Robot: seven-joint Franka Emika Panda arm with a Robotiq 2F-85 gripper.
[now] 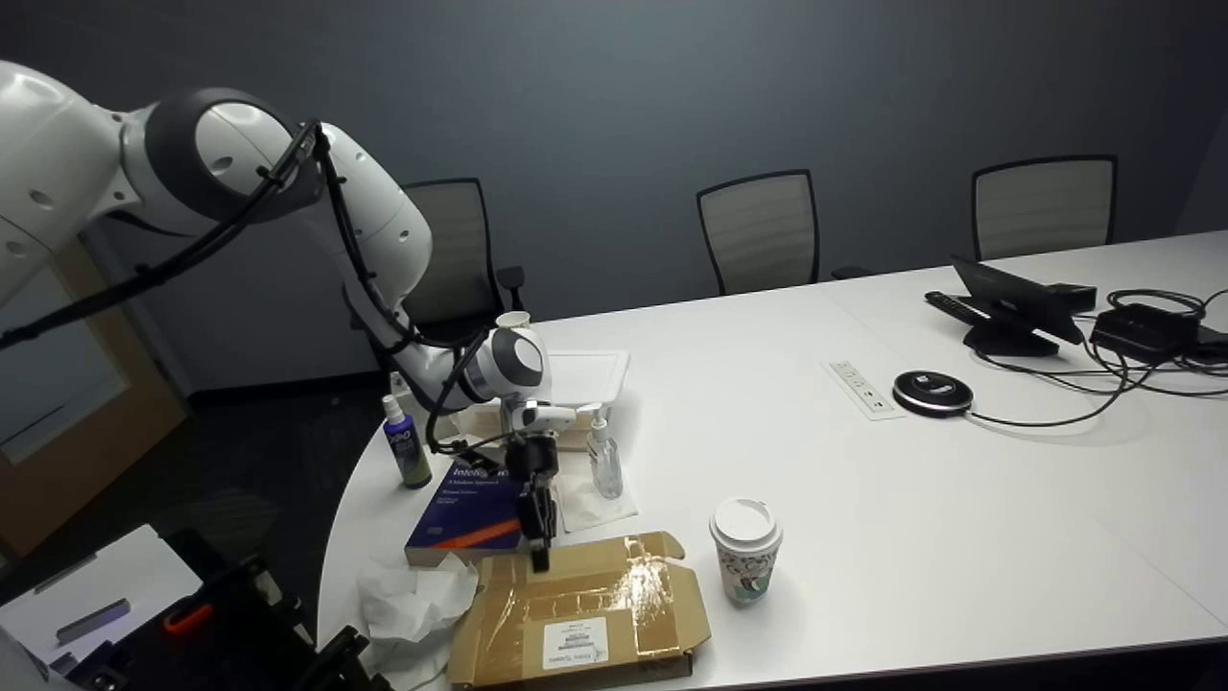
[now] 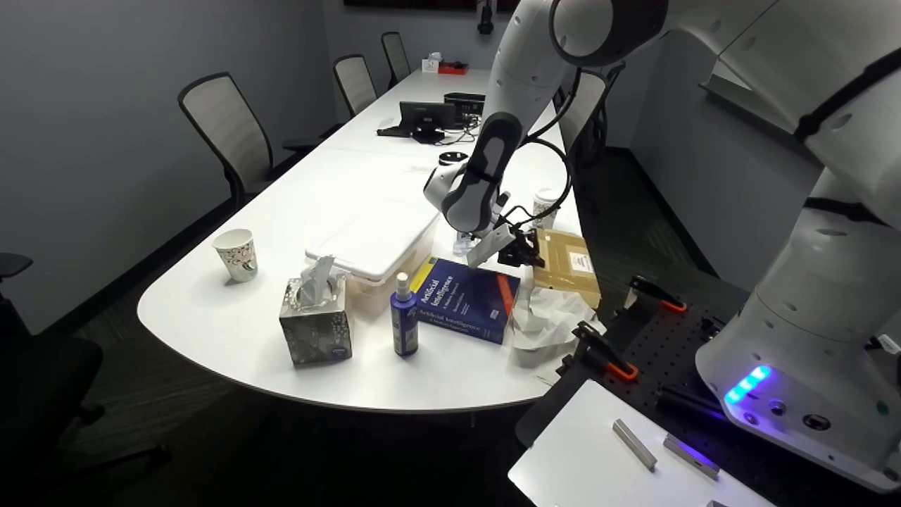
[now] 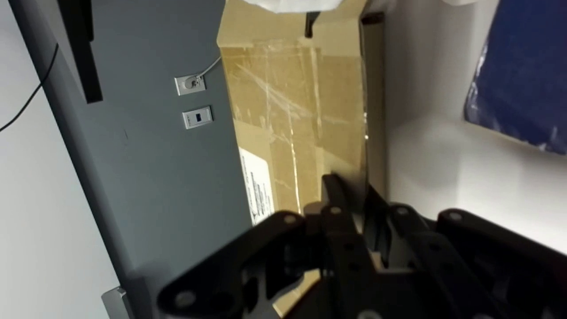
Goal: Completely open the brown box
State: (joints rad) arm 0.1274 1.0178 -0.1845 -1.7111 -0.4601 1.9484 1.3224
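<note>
One brown box point(image 1: 585, 600) looks light, bendy; pinch its far edge. It's between your fingers point(image 3: 339, 226); can't tell if squeezed.

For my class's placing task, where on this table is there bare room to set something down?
Bare: tabletop between the lidded cup and black disc; a patch between the open cup, tissue box and curved table edge. Crowded: around the brown box, with the gripper, blue book and crumpled paper close by.

Book point(image 1: 468, 511) beside box point(image 1: 576, 597); open tabletop point(image 1: 921, 518) past cup point(image 1: 746, 555).
</note>
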